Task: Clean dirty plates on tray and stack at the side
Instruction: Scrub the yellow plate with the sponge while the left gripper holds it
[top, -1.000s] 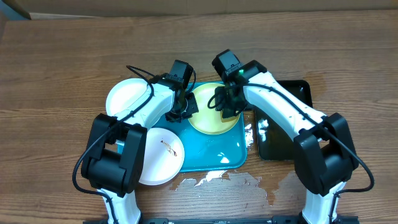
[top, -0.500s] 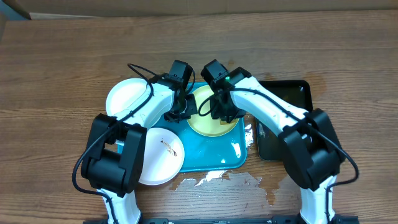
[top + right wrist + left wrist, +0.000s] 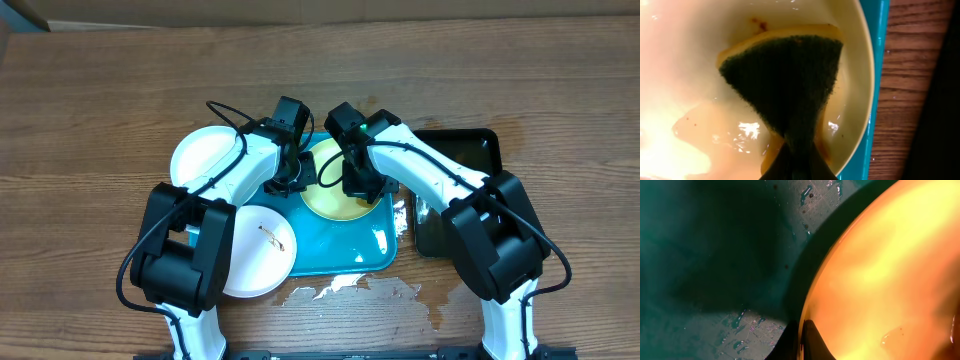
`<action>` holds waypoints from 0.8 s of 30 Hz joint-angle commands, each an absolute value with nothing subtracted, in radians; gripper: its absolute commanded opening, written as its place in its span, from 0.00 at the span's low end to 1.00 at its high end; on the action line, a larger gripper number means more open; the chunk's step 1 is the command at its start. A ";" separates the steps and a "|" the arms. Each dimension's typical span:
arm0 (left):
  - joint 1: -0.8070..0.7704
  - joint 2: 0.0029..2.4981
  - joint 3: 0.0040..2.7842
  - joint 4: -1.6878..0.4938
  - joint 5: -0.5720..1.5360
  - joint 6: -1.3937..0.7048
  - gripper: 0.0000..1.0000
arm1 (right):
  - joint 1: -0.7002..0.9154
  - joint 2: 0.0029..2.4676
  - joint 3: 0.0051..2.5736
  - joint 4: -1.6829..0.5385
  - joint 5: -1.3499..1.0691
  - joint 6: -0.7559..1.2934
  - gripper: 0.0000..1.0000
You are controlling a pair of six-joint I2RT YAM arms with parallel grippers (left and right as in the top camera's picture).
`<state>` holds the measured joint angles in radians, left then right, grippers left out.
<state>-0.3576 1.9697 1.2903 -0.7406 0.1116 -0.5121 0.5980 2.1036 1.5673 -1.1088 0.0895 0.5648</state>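
Yellow-green plate [image 3: 332,200] lies in the teal tray's [image 3: 345,252] 1 o'clock corner, a wet film inside it. Left jaws pinch narrowly on its 9 o'clock rim. Right jaws are clamped on a green-faced sponge [image 3: 790,80], which lies on the plate's inside. Partly on the teal tray, jutting over its edges: a white plate [image 3: 200,155] at 10 o'clock, a smeared white plate [image 3: 262,250] at 8 o'clock; on the desk, off the teal tray: a black tray [image 3: 478,148] at 3 o'clock.
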 commanded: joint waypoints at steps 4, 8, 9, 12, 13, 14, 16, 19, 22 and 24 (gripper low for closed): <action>-0.352 1.993 1.281 -0.767 0.055 -0.467 0.04 | 0.600 2.105 1.570 -1.097 0.142 0.604 0.04; -0.352 1.993 1.281 -0.776 0.052 -0.467 0.04 | 0.598 2.105 1.545 -1.050 0.142 0.604 0.04; -0.352 1.993 1.281 -0.782 0.052 -0.467 0.04 | 0.595 2.105 1.531 -1.031 0.141 0.604 0.04; -0.352 1.993 1.281 -0.797 0.051 -0.467 0.04 | 0.586 2.105 1.483 -0.967 0.138 0.604 0.04; -0.352 1.993 1.281 -0.800 0.051 -0.466 0.04 | 0.581 2.105 1.472 -0.950 0.138 0.604 0.04; -0.352 1.993 1.281 -0.801 0.052 -0.462 0.04 | 0.576 2.105 1.462 -0.936 0.138 0.604 0.04; -0.352 1.993 1.281 -0.804 0.051 -0.455 0.04 | 0.566 2.105 1.453 -0.916 0.134 0.603 0.04; -0.352 1.993 1.281 -0.807 0.051 -0.448 0.04 | 0.554 2.105 1.451 -0.883 0.083 0.569 0.04; -0.352 1.993 1.281 -0.809 0.051 -0.448 0.04 | 0.544 2.105 1.447 -0.847 0.023 0.542 0.04; -0.352 1.993 1.281 -0.812 0.051 -0.448 0.04 | 0.537 2.105 1.441 -0.823 0.013 0.542 0.04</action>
